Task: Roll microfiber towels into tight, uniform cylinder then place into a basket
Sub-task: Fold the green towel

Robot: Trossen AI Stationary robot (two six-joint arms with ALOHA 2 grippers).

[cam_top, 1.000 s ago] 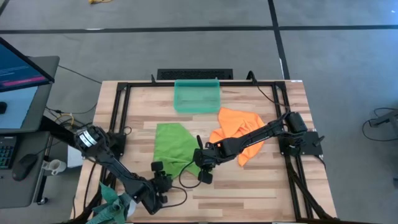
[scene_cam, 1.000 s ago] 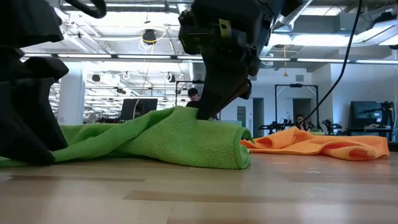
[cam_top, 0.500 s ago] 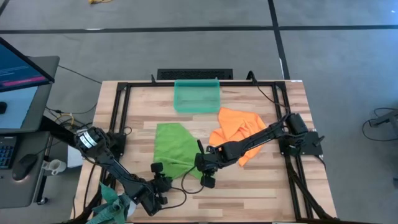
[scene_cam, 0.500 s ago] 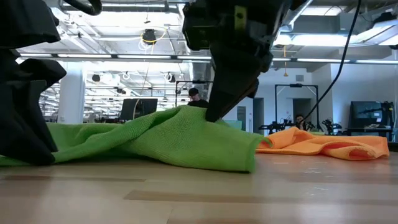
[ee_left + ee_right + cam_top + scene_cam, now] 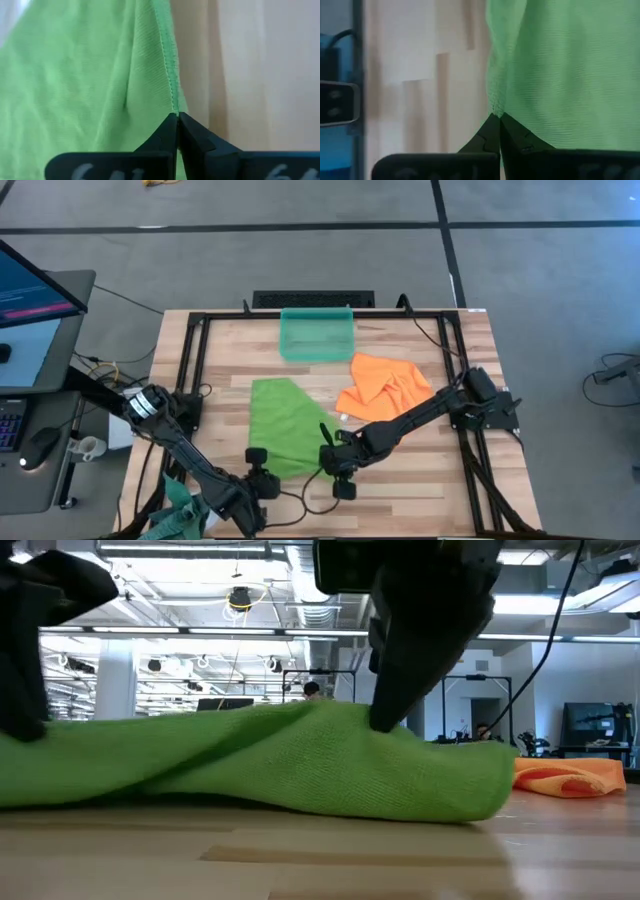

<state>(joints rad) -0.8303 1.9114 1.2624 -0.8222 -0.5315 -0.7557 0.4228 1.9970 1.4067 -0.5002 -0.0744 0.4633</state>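
Observation:
The lime green microfiber towel (image 5: 283, 423) lies spread on the wooden table, and its near edge runs between my two grippers. My left gripper (image 5: 262, 477) is shut on the near left part of that edge, and my right gripper (image 5: 335, 463) is shut on the near right part. In the low view the towel (image 5: 250, 765) is raised into a ridge under my right gripper (image 5: 385, 725). The orange microfiber towel (image 5: 385, 392) lies crumpled to the right. The teal basket (image 5: 317, 333) stands at the far edge. My left gripper pinches the green towel's stitched hem (image 5: 173, 102) between its two fingertips (image 5: 167, 131). The cloth runs on ahead of the fingers and lies low on the table. One layer or several, I cannot tell. My right gripper pinches the green towel's edge (image 5: 495, 106) between its two fingertips (image 5: 490, 131), coming down at a slant from the right. The cloth at the hold (image 5: 372, 720) is lifted a little into a ridge, and the remainder lies on the table.
A darker teal cloth (image 5: 182, 502) hangs at the table's near left corner under the left arm. A black frame (image 5: 195, 360) rims the tabletop. Bare wood (image 5: 410, 500) shows near the front right. A desk with a monitor (image 5: 35, 290) stands left of the table.
My right gripper has moved toward the table's near edge and a little right, dragging the green towel's near right corner with it. The towel has spread longer and flatter toward the near edge, while its far part has stayed put. My left gripper has shifted slightly toward the near edge.

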